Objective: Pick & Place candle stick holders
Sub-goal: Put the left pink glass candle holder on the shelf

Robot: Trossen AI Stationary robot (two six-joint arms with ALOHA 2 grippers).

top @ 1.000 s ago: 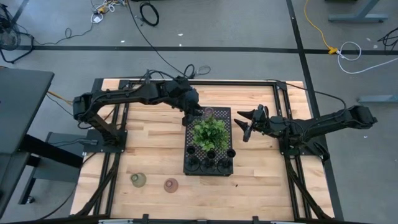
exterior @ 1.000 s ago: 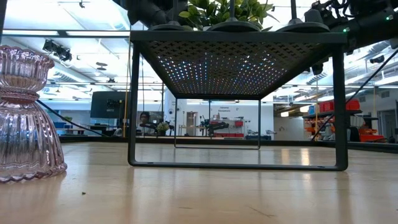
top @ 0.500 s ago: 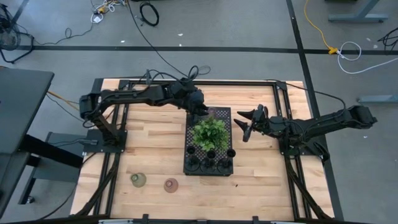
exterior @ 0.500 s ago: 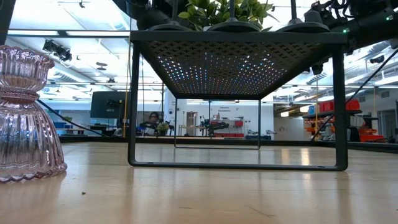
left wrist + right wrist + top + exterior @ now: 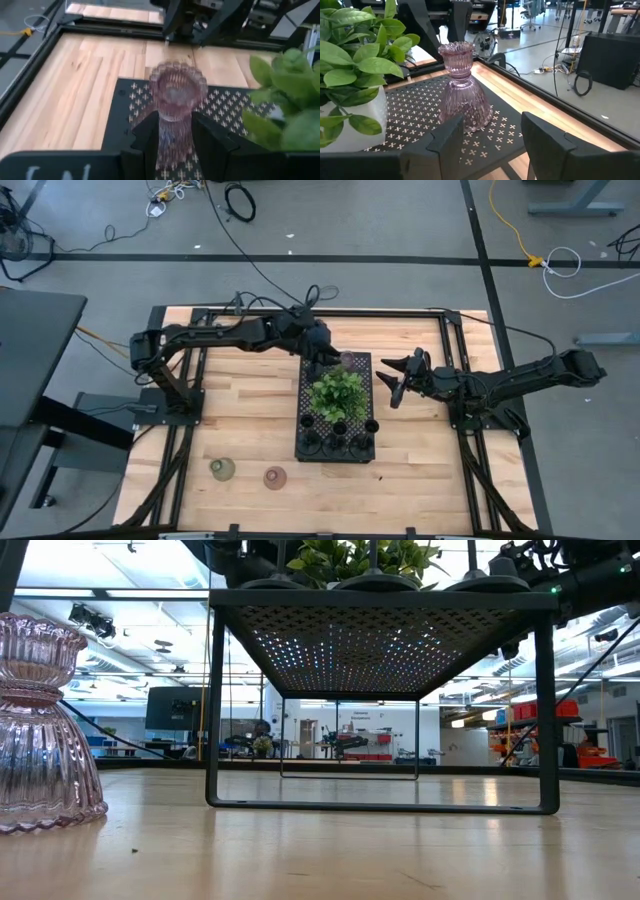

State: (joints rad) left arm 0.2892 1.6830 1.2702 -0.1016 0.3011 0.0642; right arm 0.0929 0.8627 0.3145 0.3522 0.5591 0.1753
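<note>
A pink ribbed glass candle stick holder stands upright on the far end of the black perforated tray; it also shows in the right wrist view. My left gripper is shut on it, reaching in from the table's far left. My right gripper is open and empty, just right of the tray. Black holders stand at the tray's near end. An olive-green holder and a pink-brown one stand on the table at the near left. My left gripper has the pink holder's neck between its two fingers, one on each side. The fingers slant down at it from the table's far left. The holder stays upright with its base on the tray. The fingers hide the contact spots.
A green leafy plant in a white pot stands mid-tray, close beside the pink holder. The tray is a raised stand on thin legs. Bare wood lies left and right of it. Black frame rails edge the table.
My left gripper has gone a little toward the table's right edge, over the tray's far end. The pink holder has gone with it and stayed upright.
</note>
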